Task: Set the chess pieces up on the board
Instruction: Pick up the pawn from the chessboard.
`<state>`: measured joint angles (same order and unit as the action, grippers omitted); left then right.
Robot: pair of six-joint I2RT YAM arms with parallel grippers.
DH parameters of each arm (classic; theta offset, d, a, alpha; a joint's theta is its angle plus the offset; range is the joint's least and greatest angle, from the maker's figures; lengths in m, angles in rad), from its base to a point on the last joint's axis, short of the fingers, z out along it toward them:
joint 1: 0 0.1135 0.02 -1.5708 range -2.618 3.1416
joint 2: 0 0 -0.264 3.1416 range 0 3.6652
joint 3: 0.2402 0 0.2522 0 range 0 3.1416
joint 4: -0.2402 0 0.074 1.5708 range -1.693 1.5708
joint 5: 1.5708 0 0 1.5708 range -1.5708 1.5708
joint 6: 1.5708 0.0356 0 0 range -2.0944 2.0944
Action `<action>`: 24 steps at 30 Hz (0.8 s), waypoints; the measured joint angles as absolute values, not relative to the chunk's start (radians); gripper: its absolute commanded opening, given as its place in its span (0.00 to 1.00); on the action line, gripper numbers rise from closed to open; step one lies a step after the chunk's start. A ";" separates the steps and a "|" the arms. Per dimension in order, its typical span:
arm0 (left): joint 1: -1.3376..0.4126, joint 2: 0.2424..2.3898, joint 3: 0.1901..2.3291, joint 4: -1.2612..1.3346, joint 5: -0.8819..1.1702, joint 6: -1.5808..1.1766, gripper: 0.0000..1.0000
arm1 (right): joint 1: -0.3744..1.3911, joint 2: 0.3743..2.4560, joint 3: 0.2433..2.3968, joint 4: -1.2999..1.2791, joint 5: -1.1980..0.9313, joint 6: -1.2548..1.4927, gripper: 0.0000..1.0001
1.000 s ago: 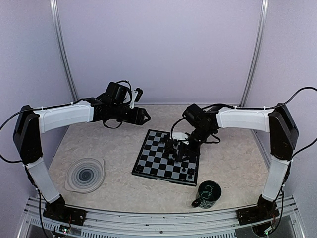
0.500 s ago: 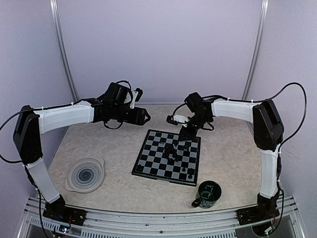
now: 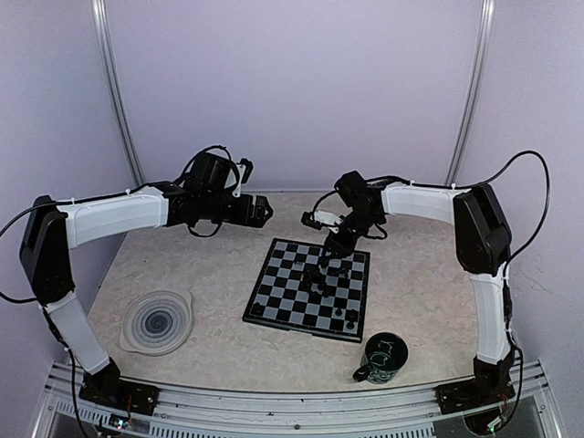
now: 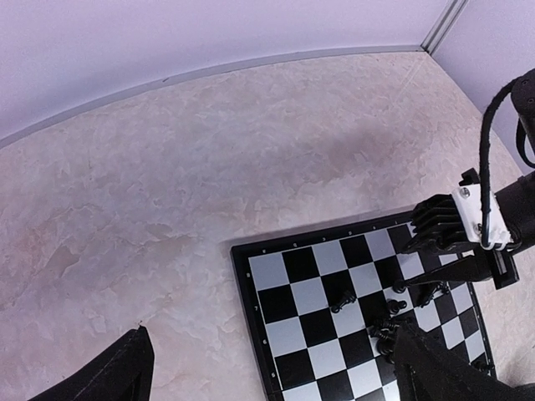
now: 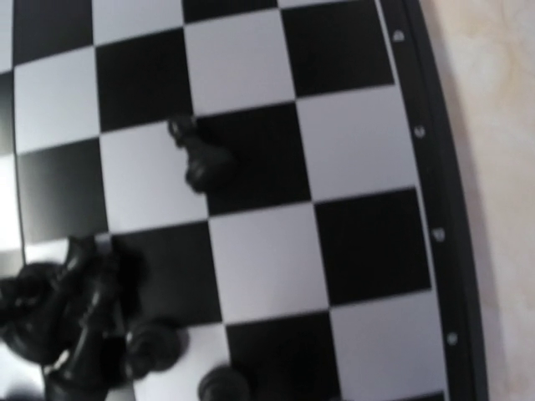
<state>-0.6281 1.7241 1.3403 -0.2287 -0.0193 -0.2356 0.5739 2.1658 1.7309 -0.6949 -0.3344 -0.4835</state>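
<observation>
The board (image 3: 283,294) lies in the middle of the table, slightly turned. Several black chess pieces (image 3: 326,274) crowd its middle, and single ones stand near the near edge (image 3: 258,309) (image 3: 351,317). My right gripper (image 3: 336,246) hangs over the board's far edge, just behind that cluster; its jaws are too small and dark to read. The right wrist view shows only board squares (image 5: 267,259), a lone piece (image 5: 201,160) and a heap of pieces (image 5: 67,326), no fingers. My left gripper (image 3: 265,212) is up above the table, left of the board's far corner, open and empty (image 4: 276,384).
A round grey spiral plate (image 3: 157,321) lies at the near left. A dark green mug (image 3: 381,358) stands close to the board's near right corner. Purple walls close the table's back and sides.
My right gripper has drawn back from the middle of the board to its far edge. The left gripper's fingers have spread wider; that arm has barely shifted.
</observation>
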 measured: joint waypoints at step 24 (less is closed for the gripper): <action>-0.627 1.727 1.364 -0.256 -0.014 -0.235 0.99 | 0.574 2.230 1.786 -0.725 -0.401 -0.469 0.31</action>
<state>-0.6270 1.7271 1.3643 -0.2558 -0.0143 -0.2352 0.5739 2.2299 1.7863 -0.7246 -0.4011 -0.4694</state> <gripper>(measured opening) 0.988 0.304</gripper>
